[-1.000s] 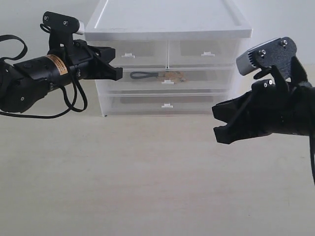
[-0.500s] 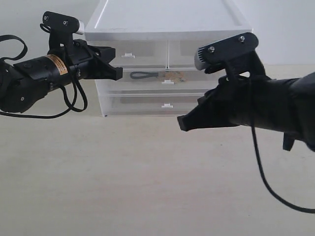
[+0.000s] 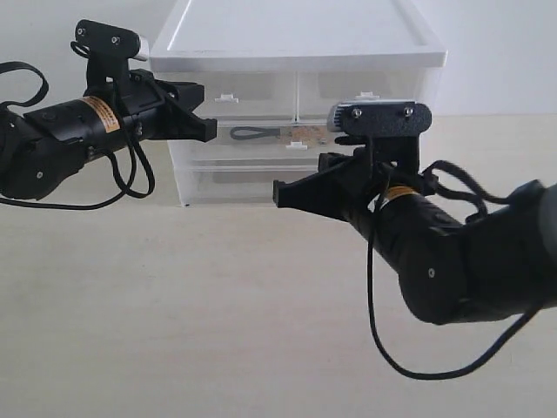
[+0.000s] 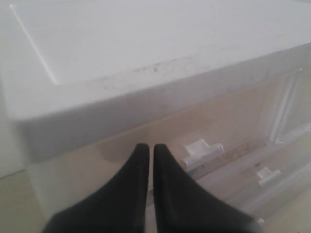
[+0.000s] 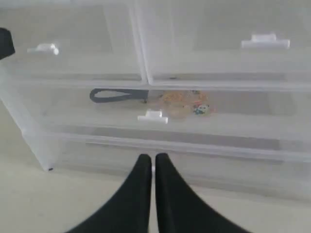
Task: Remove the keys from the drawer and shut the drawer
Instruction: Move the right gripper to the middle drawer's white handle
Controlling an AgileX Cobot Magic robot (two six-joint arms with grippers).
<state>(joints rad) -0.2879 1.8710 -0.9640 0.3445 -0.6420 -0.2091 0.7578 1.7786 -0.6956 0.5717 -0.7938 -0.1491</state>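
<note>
The keys [image 3: 300, 134] lie inside the drawer [image 3: 252, 150], the upper full-width translucent one, which stands pushed in. Their black loop strap [image 5: 116, 95] stretches away from the gold rings and charms [image 5: 187, 102], just behind the small white tab handle [image 5: 152, 116]. My right gripper [image 3: 278, 193] is shut and empty, its tips low in front of the unit, below that handle; in the right wrist view the right gripper [image 5: 151, 158] points at the bottom drawer's front. My left gripper [image 3: 207, 129] hangs shut and empty at the unit's left front corner, near the top-left drawer's handle [image 4: 202, 149].
The white drawer unit [image 3: 296, 43] stands at the back of the pale table [image 3: 174, 305], against the wall. It has two half-width drawers on top [image 5: 265, 41] and two full-width drawers below. My right arm's bulk [image 3: 452, 261] fills the right foreground.
My right arm has swung left from the right edge, and its gripper now sits in front of the unit's lower drawers. The left arm has not moved.
</note>
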